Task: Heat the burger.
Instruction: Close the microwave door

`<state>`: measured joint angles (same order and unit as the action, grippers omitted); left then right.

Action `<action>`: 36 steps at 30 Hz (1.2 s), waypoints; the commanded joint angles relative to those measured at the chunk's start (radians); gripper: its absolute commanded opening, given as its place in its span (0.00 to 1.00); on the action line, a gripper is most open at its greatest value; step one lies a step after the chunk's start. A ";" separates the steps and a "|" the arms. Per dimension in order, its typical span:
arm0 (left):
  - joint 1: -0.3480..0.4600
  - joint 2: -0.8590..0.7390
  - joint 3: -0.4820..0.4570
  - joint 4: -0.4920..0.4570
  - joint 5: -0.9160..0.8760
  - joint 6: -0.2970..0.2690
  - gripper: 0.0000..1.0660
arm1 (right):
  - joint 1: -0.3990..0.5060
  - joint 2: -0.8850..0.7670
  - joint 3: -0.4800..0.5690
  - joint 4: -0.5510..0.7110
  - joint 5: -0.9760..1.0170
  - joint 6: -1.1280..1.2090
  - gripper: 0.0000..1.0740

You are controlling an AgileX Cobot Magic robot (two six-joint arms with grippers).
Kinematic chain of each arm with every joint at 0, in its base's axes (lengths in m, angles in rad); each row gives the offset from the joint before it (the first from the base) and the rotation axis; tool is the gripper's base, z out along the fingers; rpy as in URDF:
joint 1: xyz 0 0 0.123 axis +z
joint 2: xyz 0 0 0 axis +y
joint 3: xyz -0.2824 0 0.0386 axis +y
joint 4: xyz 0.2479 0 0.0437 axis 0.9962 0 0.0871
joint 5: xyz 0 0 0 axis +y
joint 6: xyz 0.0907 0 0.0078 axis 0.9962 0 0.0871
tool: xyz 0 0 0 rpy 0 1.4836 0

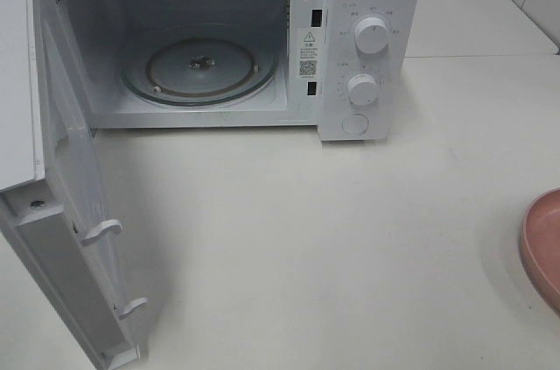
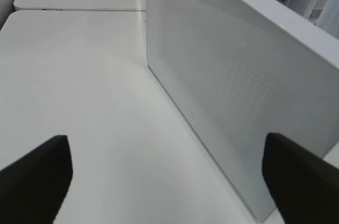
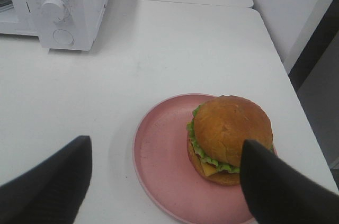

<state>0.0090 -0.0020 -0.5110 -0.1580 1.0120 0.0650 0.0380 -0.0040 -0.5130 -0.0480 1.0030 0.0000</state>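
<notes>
Burger (image 3: 229,138) first: it has a glossy golden-brown bun on top, a frill of green lettuce under it, a strip of yellow cheese and a darker bottom layer. It sits upright on a pink plate (image 3: 159,166), off toward one side of the plate rather than in its middle. The plate rests on the white table (image 3: 159,49), well apart from the microwave (image 3: 69,7).

Only the right wrist view shows the burger. There the right gripper (image 3: 164,181) hangs above the plate with its two dark fingers (image 3: 47,192) spread wide, one over the bare table beside the plate, the other in front of the burger's edge; whether that one touches the bun cannot be told. Nothing is pinched between them.

From the high camera, the microwave (image 1: 367,38) stands with its door (image 1: 61,239) swung fully open, and the glass turntable (image 1: 201,68) lies bare inside. Two round knobs (image 1: 372,36) sit one above the other on the control panel. Just a sliver of the pink plate (image 1: 544,247) shows at the right edge; neither arm is in that view.

In the left wrist view, the left gripper (image 2: 169,176) also has its fingers (image 2: 37,176) spread, holding nothing, over the table just beside the open door (image 2: 238,91), whose dotted window panel fills much of the view.
</notes>
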 commanded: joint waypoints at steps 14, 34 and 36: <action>0.003 0.257 0.025 0.069 -0.309 -0.028 0.00 | -0.006 -0.024 0.002 -0.002 -0.009 0.000 0.71; 0.002 0.525 0.335 0.051 -1.135 -0.028 0.00 | -0.006 -0.024 0.002 -0.002 -0.009 0.000 0.71; 0.002 0.574 0.353 0.051 -1.208 -0.028 0.00 | -0.006 -0.024 0.002 -0.002 -0.009 0.000 0.71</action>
<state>0.0090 0.5330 -0.1740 -0.0990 -0.1060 0.0410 0.0380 -0.0040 -0.5130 -0.0480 1.0020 0.0000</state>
